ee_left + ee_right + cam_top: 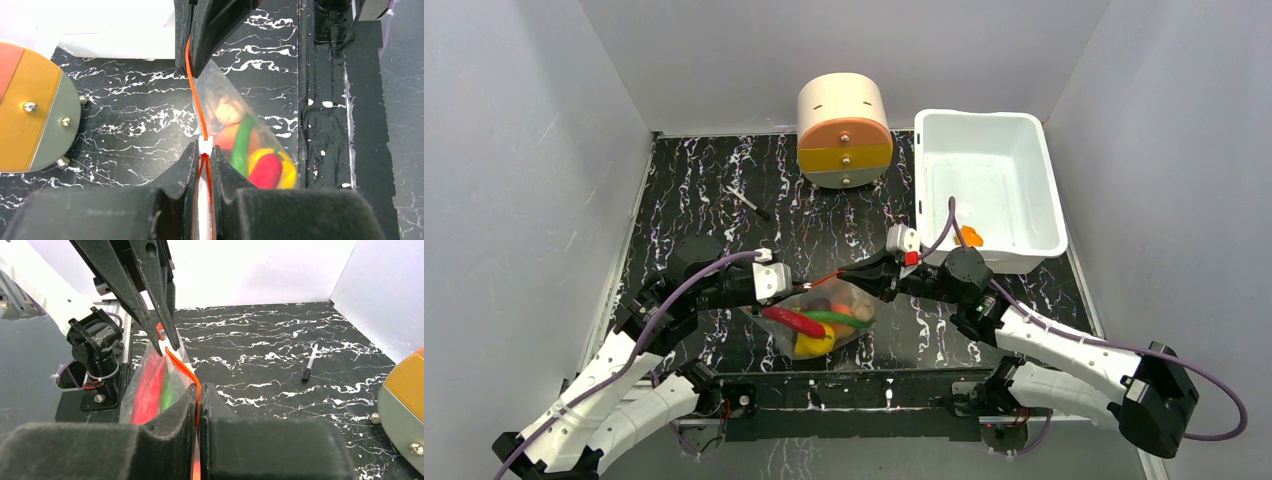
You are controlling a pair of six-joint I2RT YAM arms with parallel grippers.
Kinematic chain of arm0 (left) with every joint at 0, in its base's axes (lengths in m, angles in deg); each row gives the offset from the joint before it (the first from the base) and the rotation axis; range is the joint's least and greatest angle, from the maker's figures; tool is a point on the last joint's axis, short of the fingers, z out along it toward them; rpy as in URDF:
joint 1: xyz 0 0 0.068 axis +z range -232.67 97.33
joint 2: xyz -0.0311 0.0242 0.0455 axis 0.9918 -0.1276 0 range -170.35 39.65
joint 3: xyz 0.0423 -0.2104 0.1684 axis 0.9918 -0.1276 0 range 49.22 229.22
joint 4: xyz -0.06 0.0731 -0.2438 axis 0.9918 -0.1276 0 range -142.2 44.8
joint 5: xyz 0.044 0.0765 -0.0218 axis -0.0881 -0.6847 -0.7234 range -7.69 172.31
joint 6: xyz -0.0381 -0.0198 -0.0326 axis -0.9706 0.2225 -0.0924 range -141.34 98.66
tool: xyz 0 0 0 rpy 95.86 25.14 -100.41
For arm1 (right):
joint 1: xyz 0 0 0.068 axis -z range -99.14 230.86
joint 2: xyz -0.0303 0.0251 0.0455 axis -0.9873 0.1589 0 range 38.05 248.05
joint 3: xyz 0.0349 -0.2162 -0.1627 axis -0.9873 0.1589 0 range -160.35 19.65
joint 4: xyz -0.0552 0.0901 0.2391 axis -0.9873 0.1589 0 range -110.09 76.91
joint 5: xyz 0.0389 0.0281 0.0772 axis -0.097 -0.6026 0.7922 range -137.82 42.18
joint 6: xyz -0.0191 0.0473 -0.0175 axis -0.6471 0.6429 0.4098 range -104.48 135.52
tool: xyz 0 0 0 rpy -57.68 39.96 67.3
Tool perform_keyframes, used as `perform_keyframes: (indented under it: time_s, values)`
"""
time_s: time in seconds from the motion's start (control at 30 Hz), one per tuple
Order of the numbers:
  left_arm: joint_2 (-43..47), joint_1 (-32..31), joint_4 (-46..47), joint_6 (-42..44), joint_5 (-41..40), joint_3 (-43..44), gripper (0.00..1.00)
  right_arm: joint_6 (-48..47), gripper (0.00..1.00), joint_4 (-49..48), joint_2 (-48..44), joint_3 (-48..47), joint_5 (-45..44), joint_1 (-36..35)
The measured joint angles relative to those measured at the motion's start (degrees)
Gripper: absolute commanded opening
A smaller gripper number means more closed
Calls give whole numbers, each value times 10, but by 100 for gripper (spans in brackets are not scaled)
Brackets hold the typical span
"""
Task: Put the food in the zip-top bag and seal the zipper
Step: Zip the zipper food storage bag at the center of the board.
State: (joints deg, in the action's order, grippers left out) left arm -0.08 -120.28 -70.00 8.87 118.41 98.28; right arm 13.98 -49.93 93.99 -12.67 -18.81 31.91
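While pinching the zipper at two places, hold the strip taut and run the slider straight along it, without twisting.

From the top view, note the left fingers and right fingers shut at two places along the mouth. Find the zip-top bag slung between and below them, with the food inside. Only here, spot one orange piece in the white tub beyond the right fingers, well apart from the bag. Probably worth fetching before sealing fully.

From the left wrist, see the left fingers narrow, clamped on the strip, with the white slider touching their tips just ahead. Only here, read the slider's place and the run of zipper stretching ahead to the right fingers; judge most of the seal not yet made. Pull evenly and guard against the slider slipping off the tips.

From the right wrist, see the right fingers closed tight on the strip's end, with the left fingers straight ahead. Only here, catch a slight bow in the strip between the two grips, suggesting more tension is needed. Cannot make out the slider from this side.
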Motion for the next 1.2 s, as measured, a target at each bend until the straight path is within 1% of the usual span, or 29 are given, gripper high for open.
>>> perform_keyframes:
  time_s: [0.4,0.63,0.93,1.07,1.2]
  values:
    - [8,0,-39,3,-19,5,0,26,0,19,-77,52,-53,4]
    - [10,0,-57,10,-33,5,0,23,0,45,-111,58,-71,17]
    - [8,0,-91,23,-53,26,0,19,0,45,-147,85,-99,20]
    - [10,0,-101,31,-66,26,0,17,0,53,-178,99,-118,21]
    - [14,0,-114,37,-75,26,0,9,0,74,-205,105,-118,22]
